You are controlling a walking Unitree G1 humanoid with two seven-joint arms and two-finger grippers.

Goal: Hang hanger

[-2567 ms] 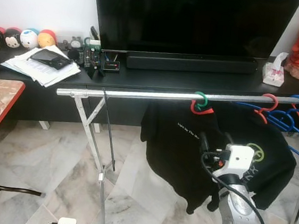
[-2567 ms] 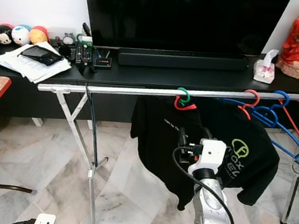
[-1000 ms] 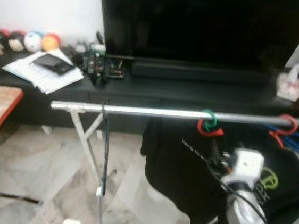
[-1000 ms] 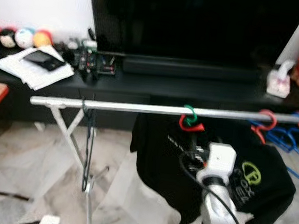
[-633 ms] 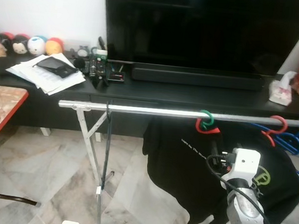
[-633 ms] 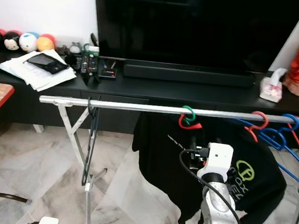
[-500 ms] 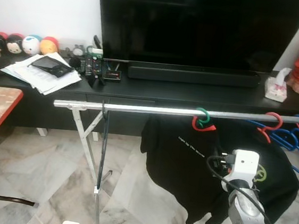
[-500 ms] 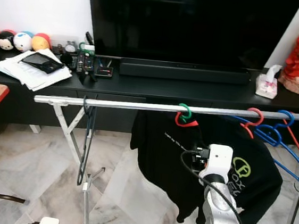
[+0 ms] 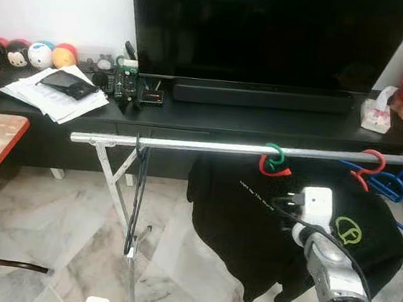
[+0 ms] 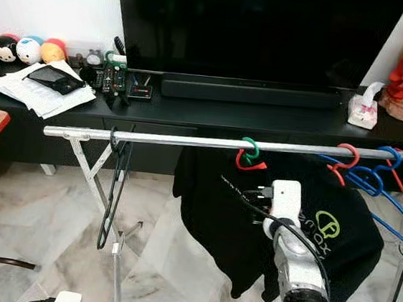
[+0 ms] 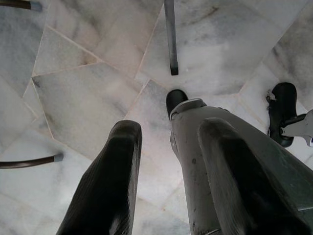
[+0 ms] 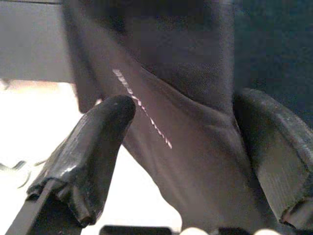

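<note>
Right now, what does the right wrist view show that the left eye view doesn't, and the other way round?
Right wrist view: the right tool close up, its fingers spread apart, and the slanted white lettering on the cloth ahead of them.

Left eye view: the rail, the red and green hook over it, a bare black hanger near the rail's left end, coloured hangers at its right end, the TV behind.

Both: the black shirt hanging in front of the right arm.
</note>
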